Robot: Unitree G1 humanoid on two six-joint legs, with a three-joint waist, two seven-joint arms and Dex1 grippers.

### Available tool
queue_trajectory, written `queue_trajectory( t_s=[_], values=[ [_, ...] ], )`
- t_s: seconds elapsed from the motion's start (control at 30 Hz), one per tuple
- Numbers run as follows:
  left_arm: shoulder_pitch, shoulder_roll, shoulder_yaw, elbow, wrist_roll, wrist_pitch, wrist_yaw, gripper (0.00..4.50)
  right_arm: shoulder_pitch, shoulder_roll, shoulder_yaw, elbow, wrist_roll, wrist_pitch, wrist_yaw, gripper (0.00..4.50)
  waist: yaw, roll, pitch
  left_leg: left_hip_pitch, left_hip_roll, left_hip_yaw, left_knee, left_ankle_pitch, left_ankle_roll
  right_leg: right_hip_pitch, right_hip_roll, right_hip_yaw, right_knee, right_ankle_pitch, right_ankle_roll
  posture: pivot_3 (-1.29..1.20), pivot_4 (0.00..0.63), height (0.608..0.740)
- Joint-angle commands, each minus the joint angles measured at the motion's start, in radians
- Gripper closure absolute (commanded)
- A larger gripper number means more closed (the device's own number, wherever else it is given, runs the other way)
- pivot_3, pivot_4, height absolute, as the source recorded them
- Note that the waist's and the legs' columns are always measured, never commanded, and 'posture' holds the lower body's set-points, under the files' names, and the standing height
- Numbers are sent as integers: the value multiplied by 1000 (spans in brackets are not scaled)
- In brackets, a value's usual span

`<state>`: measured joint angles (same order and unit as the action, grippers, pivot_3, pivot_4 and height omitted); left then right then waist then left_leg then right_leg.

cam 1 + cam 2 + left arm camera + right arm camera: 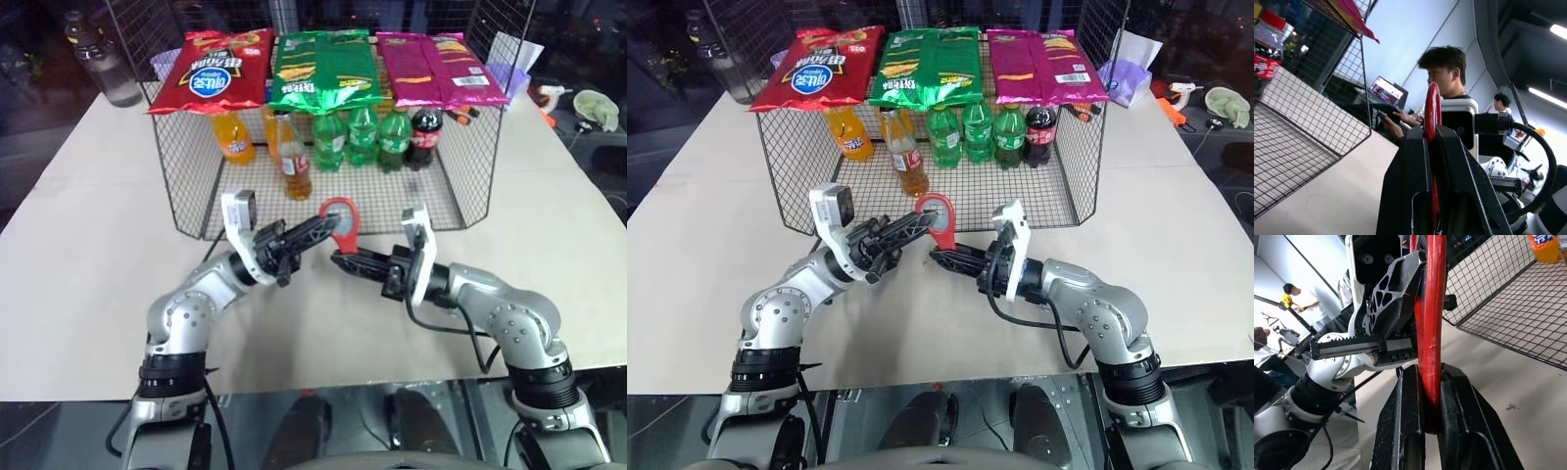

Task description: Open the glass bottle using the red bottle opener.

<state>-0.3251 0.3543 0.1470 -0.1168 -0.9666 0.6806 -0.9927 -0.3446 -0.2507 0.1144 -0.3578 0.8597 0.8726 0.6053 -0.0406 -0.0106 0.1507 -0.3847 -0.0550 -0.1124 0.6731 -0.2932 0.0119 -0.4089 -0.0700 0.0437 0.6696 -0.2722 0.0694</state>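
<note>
Tabletop (88, 245) open ahead; both hands (315, 231) (345, 260) clamp red bottle opener (343, 221).

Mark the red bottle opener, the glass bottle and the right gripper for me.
red bottle opener (342, 218): left eye view, on the rim of its round head.
glass bottle (294, 164): left eye view, on its label.
right gripper (340, 261): left eye view, at its fingertips, shut on the opener's handle.
</note>
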Motion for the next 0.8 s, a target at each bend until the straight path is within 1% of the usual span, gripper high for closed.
queue_trajectory(
  t_s=[0.03, 0.1, 0.2, 0.23, 0.33, 0.43, 0.53, 0.67, 0.8],
  values=[
    [21, -13, -10, -25, 38, -25, 49, 4500, -32, 13, -26, -24, -10, -44, -12, 4400, 0, 0, 0, 0, 0, 0, 0, 0, 0, 0, 0, 0, 0, 0, 0, 0, 150, 740],
    [22, -25, -5, -25, 56, -54, 71, 4500, -34, 11, -26, -17, -24, -52, -13, 4400, 0, 0, 0, 0, 0, 0, 0, 0, 0, 0, 0, 0, 0, 0, 0, 0, 150, 740],
    [22, -24, -12, -28, 75, -62, 80, 3422, -36, 12, -28, -11, -33, -56, -10, 4500, 0, 0, 0, 0, 0, 0, 0, 0, 0, 0, 0, 0, 0, 0, 0, 0, 150, 740],
    [19, -32, -9, -24, 92, -83, 99, 2800, -36, 12, -31, -10, -38, -59, -12, 4500, 0, 0, 0, 0, 0, 0, 0, 0, 0, 0, 0, 0, 0, 0, 0, 0, 150, 740],
    [8, -49, 15, -17, 123, -130, 138, 1553, -28, -2, -44, -9, -56, -72, -17, 4500, 1, 0, 0, 0, 0, 0, 0, 0, 0, 0, 0, 0, 0, 0, 0, 0, 150, 740],
    [4, -49, 40, -14, 165, -192, 168, 1553, -5, -29, -81, 1, -75, -92, -27, 4500, 2, 0, 0, 0, 0, 0, 0, 0, 0, 0, 0, 0, 0, 0, 0, 0, 150, 740],
    [-9, -57, 67, 2, 248, -318, 217, 1553, 22, -64, -135, 21, -102, -121, -43, 4500, 5, 0, 0, 0, 0, 0, 0, 0, 0, 0, 0, 0, 0, 0, 0, 0, 150, 740],
    [-65, -62, 70, 104, 461, -531, 355, 1553, 38, -85, -213, 57, -156, -192, -82, 4500, 10, 0, 0, 0, 0, 1, 0, 0, 0, 0, 0, 0, 0, 0, 0, 0, 150, 740],
    [-156, -66, 12, 282, 655, -621, 498, 1553, 10, -78, -279, 124, -211, -279, -134, 4500, 10, 0, 0, 0, -1, 2, 0, 0, 0, 0, 0, 1, 0, 0, 0, 0, 150, 740]
  ],
)
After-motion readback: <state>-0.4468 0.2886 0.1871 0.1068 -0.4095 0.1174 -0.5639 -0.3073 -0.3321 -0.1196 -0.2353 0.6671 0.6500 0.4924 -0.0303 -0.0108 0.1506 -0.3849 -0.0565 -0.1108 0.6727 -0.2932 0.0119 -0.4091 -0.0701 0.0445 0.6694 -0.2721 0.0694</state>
